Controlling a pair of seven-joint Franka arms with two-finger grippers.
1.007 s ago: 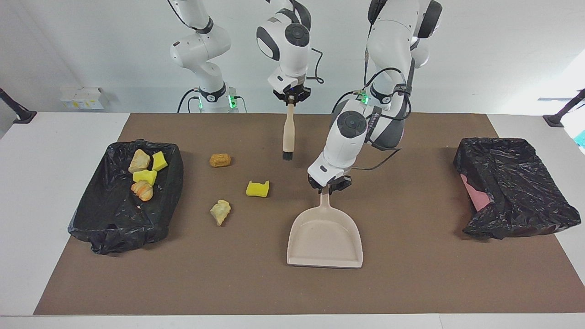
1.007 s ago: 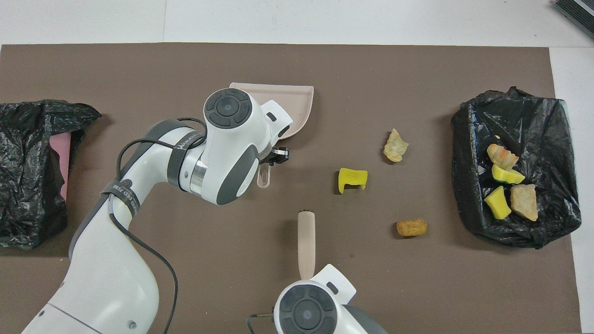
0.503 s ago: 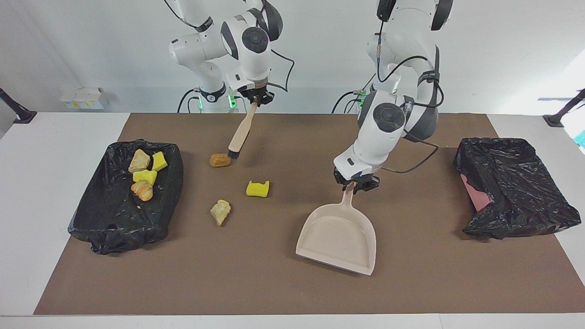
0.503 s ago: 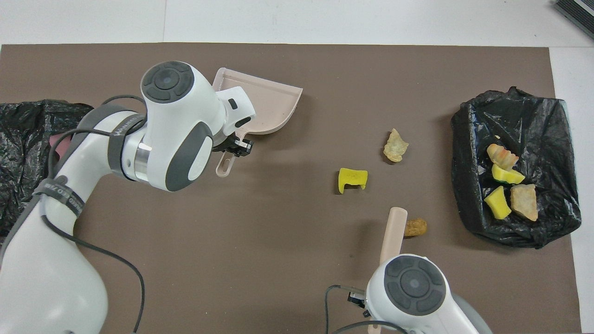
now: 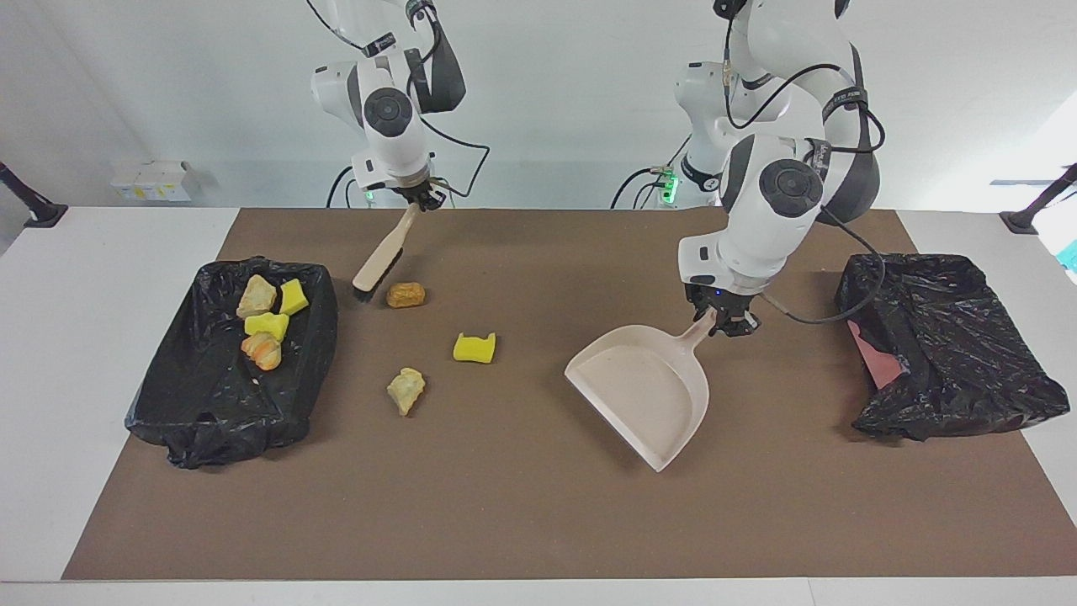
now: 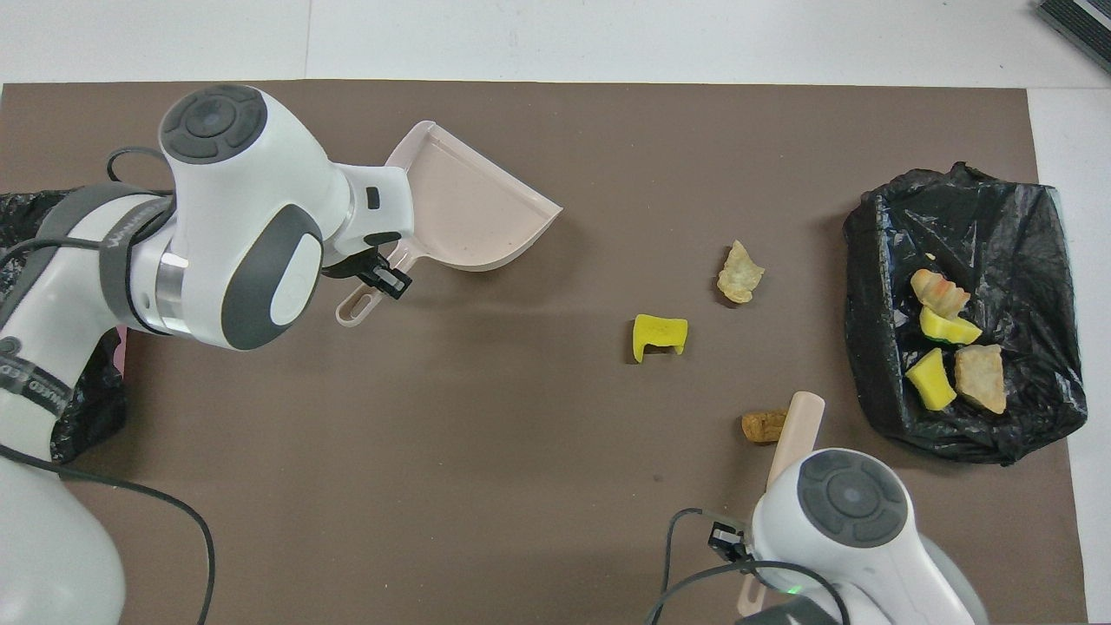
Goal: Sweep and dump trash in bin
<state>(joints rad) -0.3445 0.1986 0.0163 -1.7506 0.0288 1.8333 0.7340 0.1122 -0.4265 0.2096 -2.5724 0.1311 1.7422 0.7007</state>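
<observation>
Three bits of trash lie on the brown mat: an orange-brown lump [image 5: 405, 295] [image 6: 764, 426], a yellow foam piece [image 5: 474, 348] [image 6: 660, 336] and a pale rocky chunk [image 5: 406, 390] [image 6: 739, 272]. Several more sit in the black-lined bin [image 5: 210, 404] [image 6: 963, 226] at the right arm's end. My right gripper [image 5: 418, 199] is shut on the handle of the beige brush [image 5: 380, 263] [image 6: 794, 430]. The brush slants down, its bristles low between the orange-brown lump and the bin. My left gripper [image 5: 722, 320] [image 6: 378, 273] is shut on the beige dustpan's [image 5: 644, 391] [image 6: 464, 213] handle, its mouth turned toward the trash.
A second black-lined bin [image 5: 942, 345] [image 6: 52, 286] with a pink patch showing stands at the left arm's end of the table. The mat [image 5: 505, 505] is edged by white tabletop.
The right arm swung the brush toward its own end, past the orange-brown lump. The left arm carried the dustpan toward its end and turned the mouth toward the trash.
</observation>
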